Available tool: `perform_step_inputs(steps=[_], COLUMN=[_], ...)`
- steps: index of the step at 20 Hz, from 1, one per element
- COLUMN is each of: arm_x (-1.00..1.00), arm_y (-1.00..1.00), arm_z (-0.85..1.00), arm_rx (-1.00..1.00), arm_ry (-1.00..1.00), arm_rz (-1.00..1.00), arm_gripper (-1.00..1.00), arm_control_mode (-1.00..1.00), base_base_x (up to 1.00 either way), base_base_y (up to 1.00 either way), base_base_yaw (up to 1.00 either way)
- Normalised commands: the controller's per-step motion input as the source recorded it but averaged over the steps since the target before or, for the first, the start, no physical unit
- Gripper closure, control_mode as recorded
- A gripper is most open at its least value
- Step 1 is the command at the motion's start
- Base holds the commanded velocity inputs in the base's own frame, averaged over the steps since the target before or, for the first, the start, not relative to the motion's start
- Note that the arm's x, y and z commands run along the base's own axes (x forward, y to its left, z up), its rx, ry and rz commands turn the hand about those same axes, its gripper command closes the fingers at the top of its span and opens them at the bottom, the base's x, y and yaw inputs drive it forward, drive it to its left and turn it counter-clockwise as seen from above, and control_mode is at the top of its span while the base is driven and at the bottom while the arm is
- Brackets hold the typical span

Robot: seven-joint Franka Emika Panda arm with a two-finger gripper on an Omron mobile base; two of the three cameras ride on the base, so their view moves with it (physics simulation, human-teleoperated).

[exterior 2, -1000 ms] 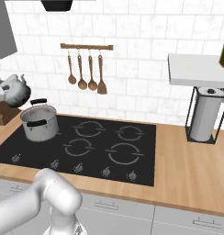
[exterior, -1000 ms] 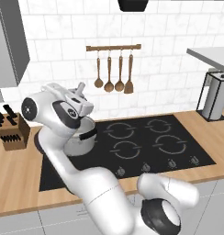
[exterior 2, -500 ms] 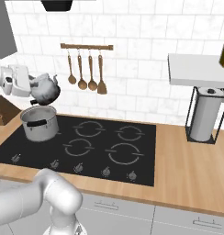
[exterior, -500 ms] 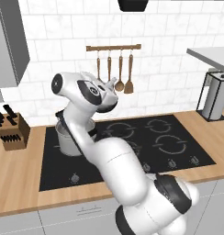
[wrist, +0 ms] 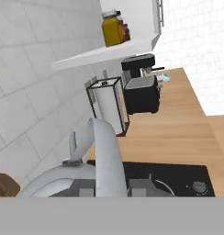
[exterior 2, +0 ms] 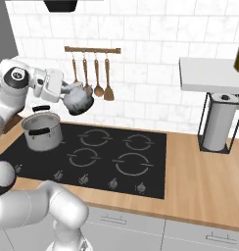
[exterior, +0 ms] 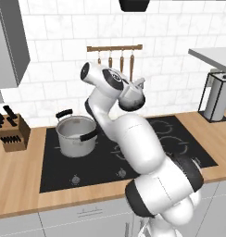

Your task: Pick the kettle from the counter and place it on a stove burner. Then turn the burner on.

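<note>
Since half a second ago the arm has swung the kettle [exterior: 132, 96] rightward, off the spot above the steel pot [exterior: 77, 135] and out over the black glass cooktop [exterior: 59, 171]; a second ago it hung at the far left, near the knife block [exterior: 12, 133]. The pincer [exterior 2: 67, 93] is clamped on the kettle's arched handle, and in the hand view the grey handle band [wrist: 106, 158] runs up between the two dark fingertips, with the rounded silver body low at about 8 o'clock of that band. The kettle is in the air, well above the cooktop, touching neither a burner ring [exterior 2: 131, 163] nor the counter [exterior 2: 204, 181]. From the right base view it sits at 3 o'clock of the white hand, with the pot at about 7 o'clock below it. The kettle is squat, round and mirror-shiny with a short spout; the pot is brushed steel with two black handles; the cooktop is flat, glossy and marked with thin grey rings; the counter is smooth light-brown wood. Wooden utensils [exterior 2: 97, 73] hang from a rail on the white tiled wall.
</note>
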Motion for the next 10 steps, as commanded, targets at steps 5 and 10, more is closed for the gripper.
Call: perform_step_inputs(steps=[5, 10], arm_x=[0.03, 0.06], arm_y=[-1.0, -1.0], arm_z=[-0.6, -0.57], arm_rx=[0.03, 0.0], arm_ry=[0.08, 0.05], arm_rz=[-0.07, -0.02], arm_gripper=[1.0, 1.0], arm_control_mode=[-1.0, -1.0], base_base_x=[0.0, 0.0], base_base_y=[0.0, 0.0], base_base_yaw=[0.0, 0.0])
